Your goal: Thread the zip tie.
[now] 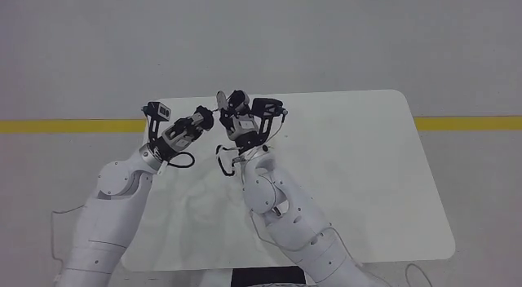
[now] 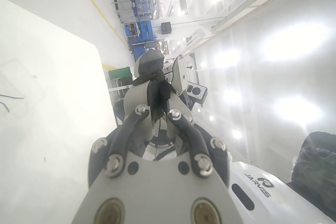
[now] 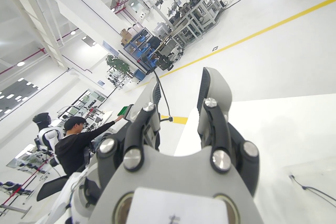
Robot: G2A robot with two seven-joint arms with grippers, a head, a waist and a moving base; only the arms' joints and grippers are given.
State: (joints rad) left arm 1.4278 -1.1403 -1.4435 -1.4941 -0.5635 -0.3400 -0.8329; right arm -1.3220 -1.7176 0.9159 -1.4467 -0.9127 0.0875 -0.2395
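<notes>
Apparently left jaws pinch a black zip tie [image 3: 163, 93]; right jaws gape; clear pouch [image 2: 31, 70] holds spare ties [image 2: 11, 97].

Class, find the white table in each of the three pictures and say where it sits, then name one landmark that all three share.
Top view: the table fills the middle, under both arms.
Left wrist view: the table spreads beside the left gripper, one rounded corner showing.
Right wrist view: the table lies beyond the right gripper, a straight edge showing.
Shared landmark: the yellow floor line meeting the table's edge.
</notes>
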